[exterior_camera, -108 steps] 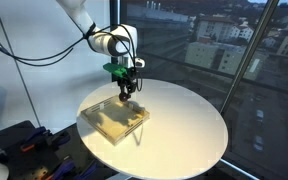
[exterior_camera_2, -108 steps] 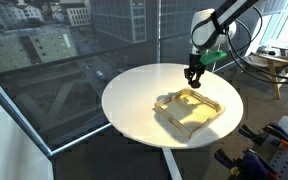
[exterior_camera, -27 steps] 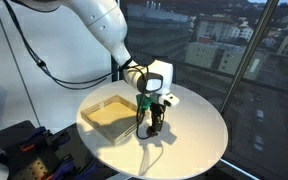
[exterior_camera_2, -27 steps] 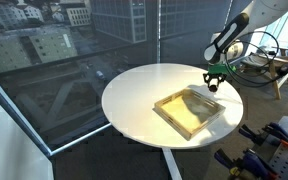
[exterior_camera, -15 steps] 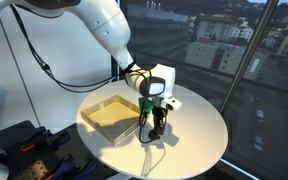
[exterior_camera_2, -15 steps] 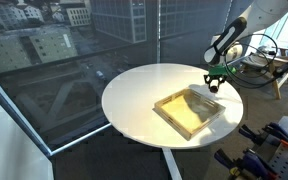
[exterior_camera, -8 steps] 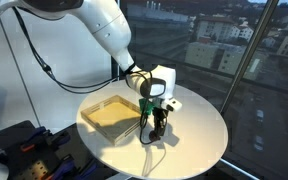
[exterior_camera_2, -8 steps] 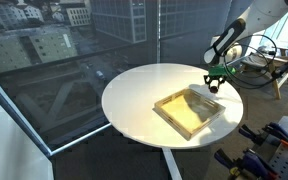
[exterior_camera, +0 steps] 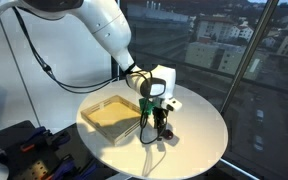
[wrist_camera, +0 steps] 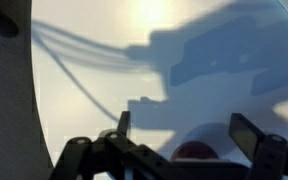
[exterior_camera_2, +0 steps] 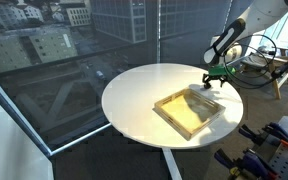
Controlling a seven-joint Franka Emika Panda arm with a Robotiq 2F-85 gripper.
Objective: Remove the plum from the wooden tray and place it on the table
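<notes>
The tool (wrist_camera: 184,125) stood spread, its two dark fingers (wrist_camera: 246,130) wide apart in the wrist view and gripping nothing. The plum (wrist_camera: 194,152) lay directly below it, between the fingers and nearer the tool's body than their tips. Only its reddish upper curve showed at the bottom edge of that view. It rested on the white worktop (wrist_camera: 104,60), and neither finger could be seen touching it. The shadow of the tool and its cables fell across the bare surface ahead of the fingers. Off to one side of the tool the worktop's curved edge gave way to dark floor.

In both exterior views the tool (exterior_camera: 159,128) pointed straight down, with its tips close to the worktop (exterior_camera: 199,135). The plum itself showed in one of them as a small dark ball close to the fingertips, but was hard to make out in the other. The wooden tray (exterior_camera: 109,113) sat just beside the tool, on the side where the white arm (exterior_camera: 104,30) reached in, and its nearest corner came close to the fingers. The tray's pale floor held nothing that could be seen. In an exterior view the tool (exterior_camera_2: 213,84) hung just past the far corner of the wooden tray (exterior_camera_2: 189,112), over the outer part of the round worktop (exterior_camera_2: 134,100).
</notes>
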